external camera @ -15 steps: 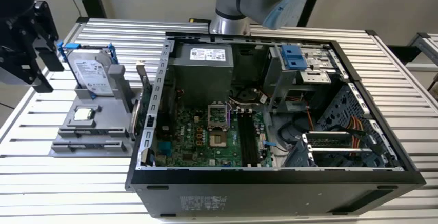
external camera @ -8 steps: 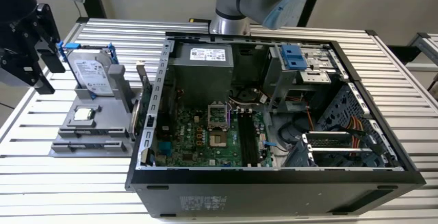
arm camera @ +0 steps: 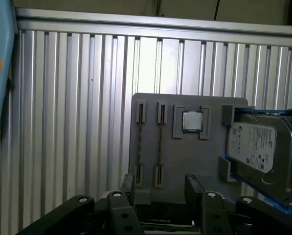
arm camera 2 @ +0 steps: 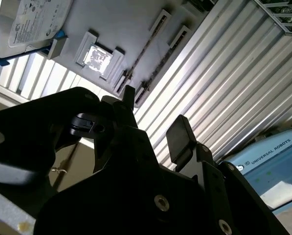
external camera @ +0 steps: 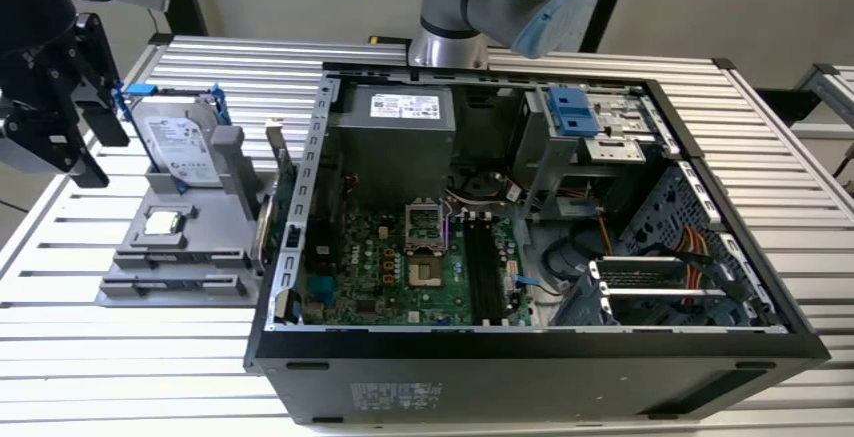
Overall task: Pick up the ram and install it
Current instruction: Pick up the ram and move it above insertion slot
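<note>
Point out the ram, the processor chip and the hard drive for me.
ram [arm camera: 160, 144], first wrist view, thin edge of one stick.
processor chip [arm camera: 192, 121], first wrist view, centre of its silver lid.
hard drive [arm camera: 256, 147], first wrist view, middle of its labelled face.

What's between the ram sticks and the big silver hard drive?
The square processor chip sits between the ram sticks and the hard drive, in its pocket on the grey holder; the first wrist view shows it.

I see the ram [arm camera: 140, 144] edge-on: a thin dark strip standing in a slot of the grey holder [arm camera: 185, 156], a twin strip [arm camera: 160, 144] just beside it
</note>
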Available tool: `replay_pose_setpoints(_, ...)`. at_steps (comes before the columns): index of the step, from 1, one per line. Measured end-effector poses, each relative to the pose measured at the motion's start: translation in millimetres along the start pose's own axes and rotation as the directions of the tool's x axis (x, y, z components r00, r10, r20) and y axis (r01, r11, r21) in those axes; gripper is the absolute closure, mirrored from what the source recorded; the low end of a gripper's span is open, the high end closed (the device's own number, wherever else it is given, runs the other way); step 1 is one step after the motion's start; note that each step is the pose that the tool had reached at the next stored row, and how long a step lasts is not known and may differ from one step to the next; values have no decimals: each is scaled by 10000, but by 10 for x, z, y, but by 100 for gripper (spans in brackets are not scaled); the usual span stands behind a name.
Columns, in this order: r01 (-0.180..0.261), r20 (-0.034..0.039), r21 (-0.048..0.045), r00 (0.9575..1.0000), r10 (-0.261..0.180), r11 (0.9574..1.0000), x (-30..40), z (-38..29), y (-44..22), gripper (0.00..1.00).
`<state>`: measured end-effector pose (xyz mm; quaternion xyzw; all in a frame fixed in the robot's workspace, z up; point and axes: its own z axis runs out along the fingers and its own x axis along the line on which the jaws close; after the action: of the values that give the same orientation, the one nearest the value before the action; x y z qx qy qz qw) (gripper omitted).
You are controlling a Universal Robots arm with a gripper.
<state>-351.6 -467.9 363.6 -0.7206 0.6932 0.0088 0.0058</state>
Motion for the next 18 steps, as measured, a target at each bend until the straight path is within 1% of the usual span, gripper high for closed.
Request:
replay_pose_setpoints(6,-75,-33,-1,10000,75,10000,1,34,0,0)
replay_pose_setpoints(18,-79,-38,0,10000,79,10000,3,81,-2,0)
